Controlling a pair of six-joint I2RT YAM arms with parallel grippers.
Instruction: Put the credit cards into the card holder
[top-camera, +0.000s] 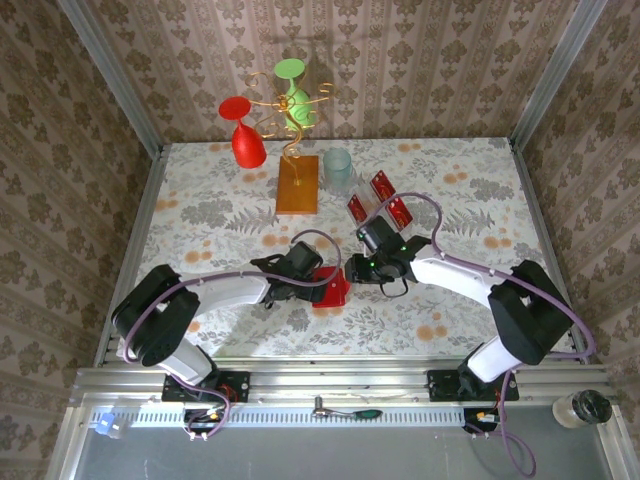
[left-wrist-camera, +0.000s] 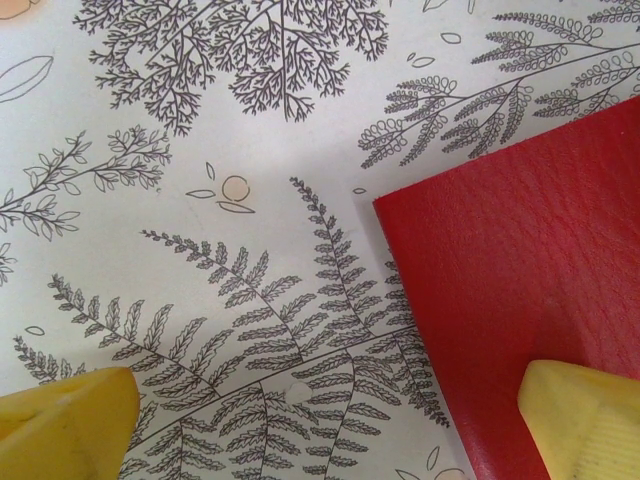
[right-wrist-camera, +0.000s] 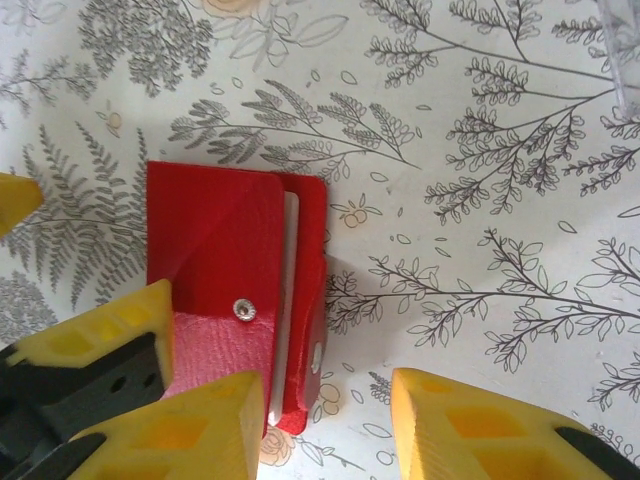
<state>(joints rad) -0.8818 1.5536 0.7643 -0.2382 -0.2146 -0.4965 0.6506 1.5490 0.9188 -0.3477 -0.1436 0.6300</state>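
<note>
Card holder (right-wrist-camera: 225, 250) lies flat mid-table. One finger (left-wrist-camera: 585, 420) of the wide-spread left gripper (left-wrist-camera: 330, 425) sits on its cover, seemingly to pin it. Right gripper (right-wrist-camera: 330, 440) hovers half-parted at its open edge, clutching nothing. Credit cards (top-camera: 398, 212) stand just behind.

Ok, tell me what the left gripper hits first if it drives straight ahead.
Likely the card holder: one finger of the open left gripper sits over its red corner, the other over tablecloth. Its height above is unclear.
</note>
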